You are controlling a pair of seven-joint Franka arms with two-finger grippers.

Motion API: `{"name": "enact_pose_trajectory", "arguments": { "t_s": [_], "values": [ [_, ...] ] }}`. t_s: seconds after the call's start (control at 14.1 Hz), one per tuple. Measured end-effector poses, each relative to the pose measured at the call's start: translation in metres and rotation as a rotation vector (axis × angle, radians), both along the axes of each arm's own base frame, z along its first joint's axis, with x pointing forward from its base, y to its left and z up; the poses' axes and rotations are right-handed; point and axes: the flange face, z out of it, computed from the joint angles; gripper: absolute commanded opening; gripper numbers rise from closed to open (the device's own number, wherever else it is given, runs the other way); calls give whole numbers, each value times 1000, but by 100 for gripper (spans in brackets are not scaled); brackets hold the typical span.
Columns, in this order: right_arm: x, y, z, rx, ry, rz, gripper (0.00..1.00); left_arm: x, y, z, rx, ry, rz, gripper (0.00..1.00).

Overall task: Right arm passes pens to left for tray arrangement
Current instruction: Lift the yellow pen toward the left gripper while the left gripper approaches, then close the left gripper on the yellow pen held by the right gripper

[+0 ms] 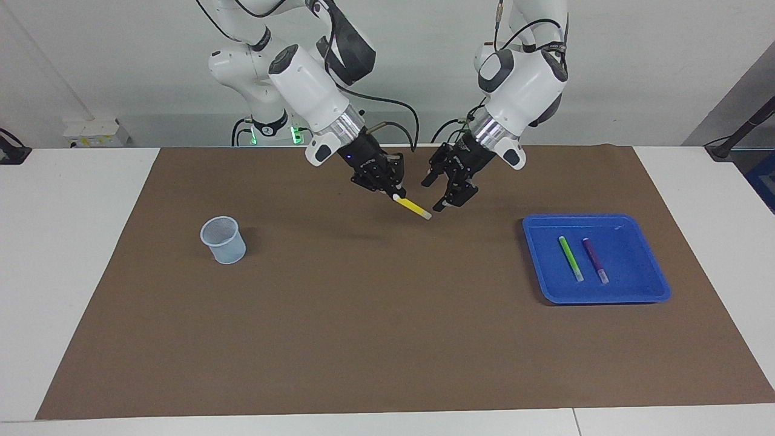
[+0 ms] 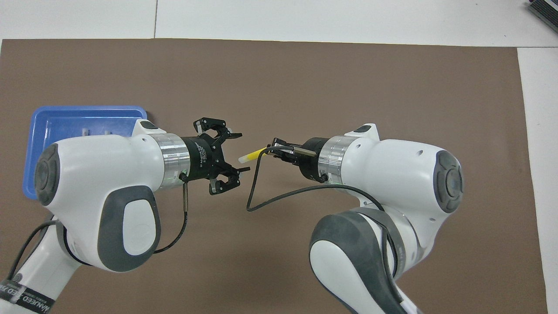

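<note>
Over the brown mat (image 1: 375, 339), toward the robots' end and between the mesh cup (image 1: 223, 240) and the blue tray (image 1: 636, 293), the 2 grippers are meeting in the air.

Item 1: right gripper (image 1: 395, 195), clenched on the coloured end of the yellow pen (image 1: 414, 208); it is holding the pen slanted, free tip pointing toward the tray.

Item 2: left gripper (image 1: 441, 197), fingers spread apart and holding nothing; it is hovering just beside the yellow pen's free tip, with the tip sitting at the mouth of the spread fingers in the overhead view (image 2: 241, 150). Whether a finger is touching the pen cannot be told.

Item 3: blue tray, resting on the mat toward the left arm's end. It is holding 2 pens lying flat, side by side and apart from each other: the green pen (image 1: 570, 258), nearer the cup's end of the tray, and the purple pen (image 1: 595, 260) beside it. Both are lying with their pale ends away from the robots.

Item 4: mesh cup, standing upright on the mat toward the right arm's end, well apart from the tray.
</note>
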Motion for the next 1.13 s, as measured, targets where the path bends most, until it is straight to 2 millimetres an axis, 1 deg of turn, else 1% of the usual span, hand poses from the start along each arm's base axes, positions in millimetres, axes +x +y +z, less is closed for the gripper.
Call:
{"name": "enact_pose_trajectory", "arguments": {
  "t_s": [0.14,0.5,0.64,0.71,0.78,0.85,0.92,0.99,1.13],
  "values": [
    [0,0,0,0,0,0,0,-6,-10,-4,-1,-28,4,74],
    [0,0,-1,-1,3,1,0,-16,-32,-20,-8,-48,8,74],
    [-1,1,-1,-1,3,3,0,-16,-35,-24,-7,-54,12,73],
    [-1,1,-1,-1,3,3,0,-15,-36,-26,-6,-55,14,69],
    [-1,1,-1,-1,3,3,0,-15,-36,-27,-5,-56,16,63],
    [-1,1,-1,-1,3,3,0,-14,-36,-29,-4,-57,18,54],
    [-1,1,-1,-1,3,3,0,-13,-36,-30,-4,-57,20,40],
    [-1,1,-1,-1,3,3,0,-13,-36,-30,-4,-59,22,29],
    [-1,1,-1,-1,3,3,0,-13,-36,-30,-4,-60,23,1]
  ]
}}
